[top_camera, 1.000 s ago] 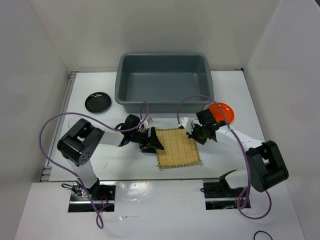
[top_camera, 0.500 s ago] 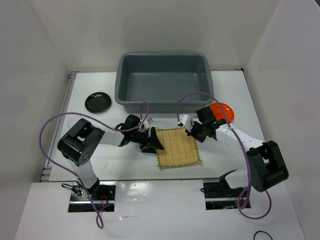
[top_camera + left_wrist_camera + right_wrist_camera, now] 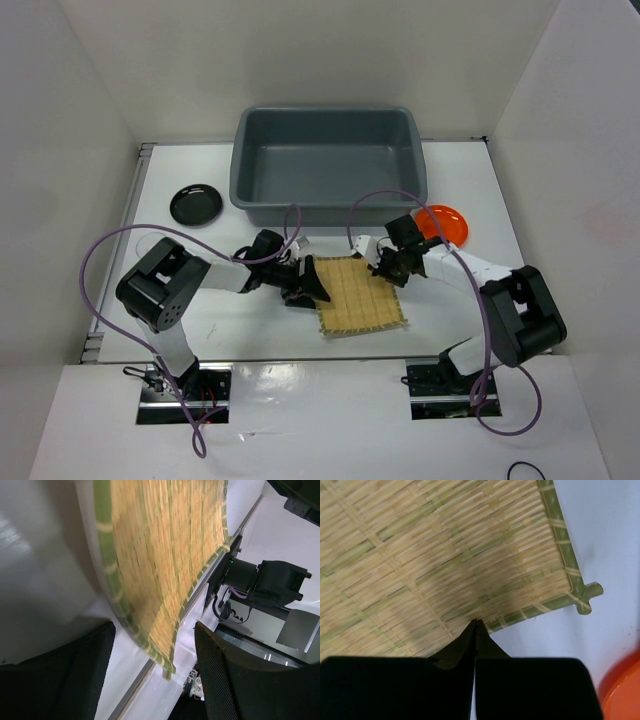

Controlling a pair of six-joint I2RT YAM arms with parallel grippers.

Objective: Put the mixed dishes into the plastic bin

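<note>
- Left gripper [image 3: 152, 642] hung with jaws apart astride the left edge of the bamboo mat [image 3: 362, 296], clamping nothing.
- Right gripper [image 3: 475, 625] was closed, its tips meeting at the mat's far-right border; a true pinch could not be confirmed.
- Mat lay on the table between both arms, equally near each, with the plastic bin [image 3: 325, 111] just beyond it, so the carry would likely run away from the bases.

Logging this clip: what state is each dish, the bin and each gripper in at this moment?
Plastic bin: upright, empty.
Bamboo mat: on the table, outside the bin.
Orange plate: on the table, outside the bin.
Black plate: on the table, outside the bin.
Left gripper: open, the mat's edge between its fingers.
Right gripper: shut, tips at the mat's edge near a corner.
</note>
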